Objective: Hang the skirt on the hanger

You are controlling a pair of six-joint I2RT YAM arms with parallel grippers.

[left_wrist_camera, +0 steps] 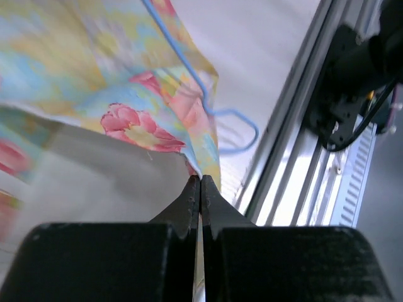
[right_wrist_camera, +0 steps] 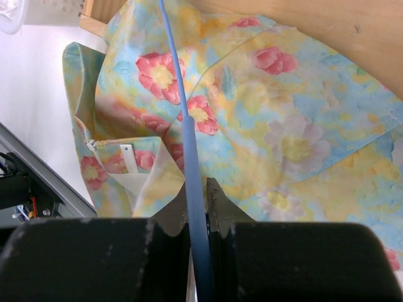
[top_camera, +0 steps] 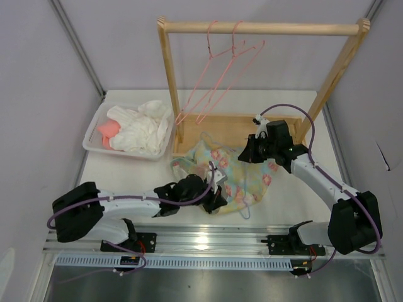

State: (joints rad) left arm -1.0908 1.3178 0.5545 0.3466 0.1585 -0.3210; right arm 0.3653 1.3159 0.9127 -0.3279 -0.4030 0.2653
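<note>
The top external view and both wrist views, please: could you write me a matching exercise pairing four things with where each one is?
Things:
1. skirt
2. hanger
3. pink hangers
4. white cloth

Places:
A. in the basket
B. hooked on the wooden rail
C. edge pinched in the fingers of the left gripper
D. wire clamped in the fingers of the right gripper

Pairs: 1-C, 2-D, 3-B, 4-A.
</note>
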